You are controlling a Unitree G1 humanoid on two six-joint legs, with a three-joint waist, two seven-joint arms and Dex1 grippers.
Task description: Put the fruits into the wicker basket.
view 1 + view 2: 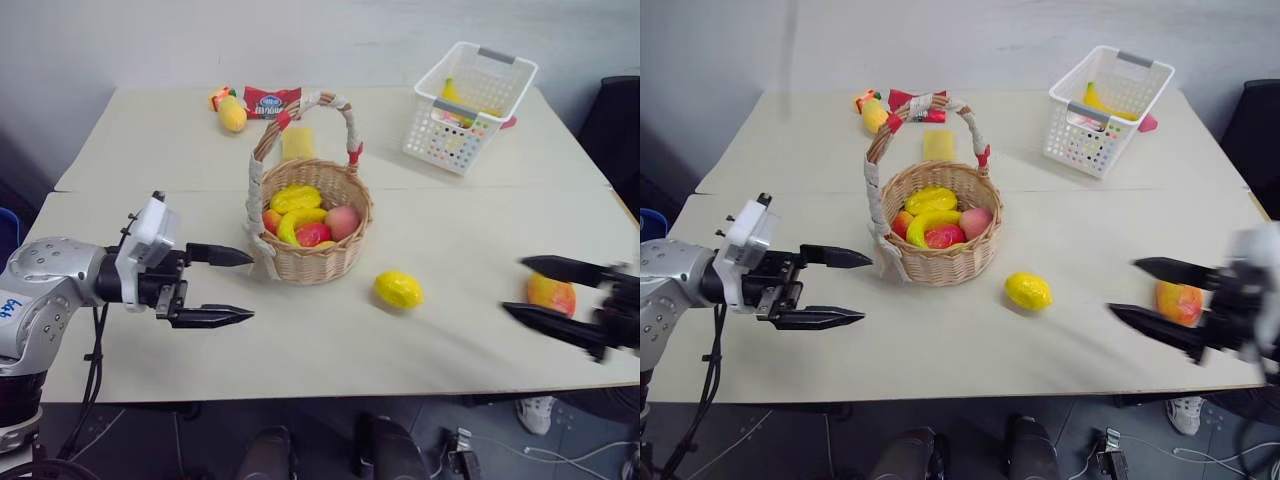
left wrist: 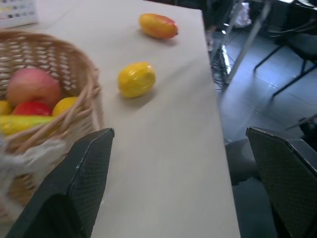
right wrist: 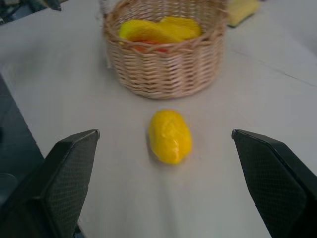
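Left eye view, read from the left: the left pincer (image 1: 232, 286) hangs just beside the wicker basket (image 1: 310, 262), its two black fingers spread wide with nothing between them. The basket stands upright near the middle of the surface (image 1: 150, 150), round and tan, with a tall arched handle banded in white and red, and it already carries several yellow, red and pink pieces. Just right of it, apart from its wall, lies the lemon-shaped fruit (image 1: 398, 289), glossy, bright yellow and slightly dimpled, resting on its side. Further right, near the surface's edge, sits the mango (image 1: 551, 294), oval, orange-red blending to yellow, partly hidden behind the right pincer (image 1: 527, 288), whose fingers also stand far apart and empty; it looks blurred, so its exact gap to the mango is hard to judge. In the right wrist view the lemon lies centred between the two fingers with the basket directly beyond, so the step in hand is probably the reach for that fruit. To do it well, the right pincer should come down low enough to close across the lemon's narrow waist, not its tapered ends, since the smooth skin may slip, then lift clear above the basket rim and beside the handle before letting go.
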